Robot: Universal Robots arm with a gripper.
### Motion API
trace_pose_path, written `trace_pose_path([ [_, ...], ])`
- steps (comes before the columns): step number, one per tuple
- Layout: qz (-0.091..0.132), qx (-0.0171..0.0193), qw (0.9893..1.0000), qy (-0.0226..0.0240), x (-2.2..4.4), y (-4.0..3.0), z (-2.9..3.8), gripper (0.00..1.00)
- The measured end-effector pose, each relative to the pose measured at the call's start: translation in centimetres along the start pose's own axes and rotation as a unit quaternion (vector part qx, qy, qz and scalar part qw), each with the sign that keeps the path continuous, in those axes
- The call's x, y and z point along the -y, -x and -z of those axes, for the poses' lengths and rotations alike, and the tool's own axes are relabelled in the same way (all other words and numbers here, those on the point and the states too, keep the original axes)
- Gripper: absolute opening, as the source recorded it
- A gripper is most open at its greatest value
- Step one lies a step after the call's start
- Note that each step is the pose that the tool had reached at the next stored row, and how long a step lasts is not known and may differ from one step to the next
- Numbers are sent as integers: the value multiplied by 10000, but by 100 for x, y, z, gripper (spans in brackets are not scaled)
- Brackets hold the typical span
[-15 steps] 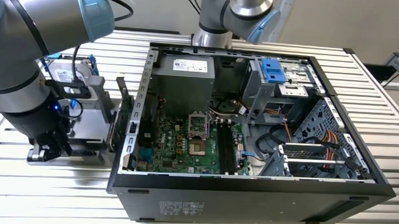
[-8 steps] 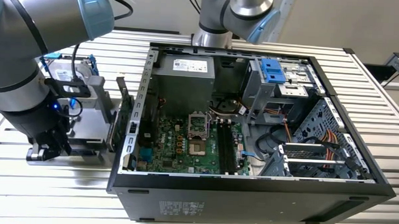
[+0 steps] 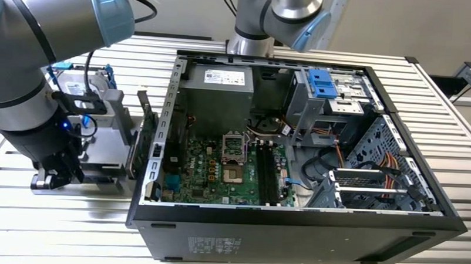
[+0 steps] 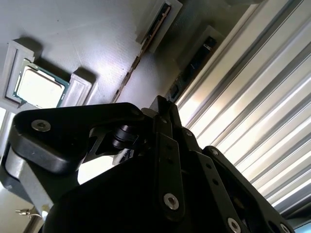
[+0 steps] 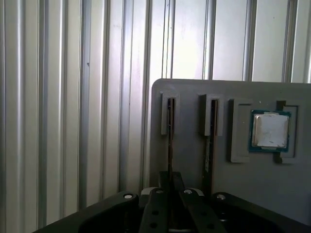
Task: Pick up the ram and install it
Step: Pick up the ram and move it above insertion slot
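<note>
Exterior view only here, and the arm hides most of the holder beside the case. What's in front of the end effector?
Observer: In the first wrist view the end effector lines up with the ram, a thin stick standing on edge in a slot of the grey holder.
Operator: Other parts in that holder?
Observer: A second stick stands in the neighbouring slot.
Operator: Anything else?
Observer: A processor lies flat in a square pocket past the second stick.
</note>
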State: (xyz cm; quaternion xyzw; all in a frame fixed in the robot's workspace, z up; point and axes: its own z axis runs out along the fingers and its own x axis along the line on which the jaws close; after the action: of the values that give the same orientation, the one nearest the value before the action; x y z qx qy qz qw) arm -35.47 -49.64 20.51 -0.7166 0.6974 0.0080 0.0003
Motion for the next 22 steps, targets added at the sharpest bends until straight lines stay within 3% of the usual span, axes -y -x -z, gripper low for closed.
trace_pose_path([
  [22, 0, 1, 10000, -1, -1, 2, 146, 0],
])
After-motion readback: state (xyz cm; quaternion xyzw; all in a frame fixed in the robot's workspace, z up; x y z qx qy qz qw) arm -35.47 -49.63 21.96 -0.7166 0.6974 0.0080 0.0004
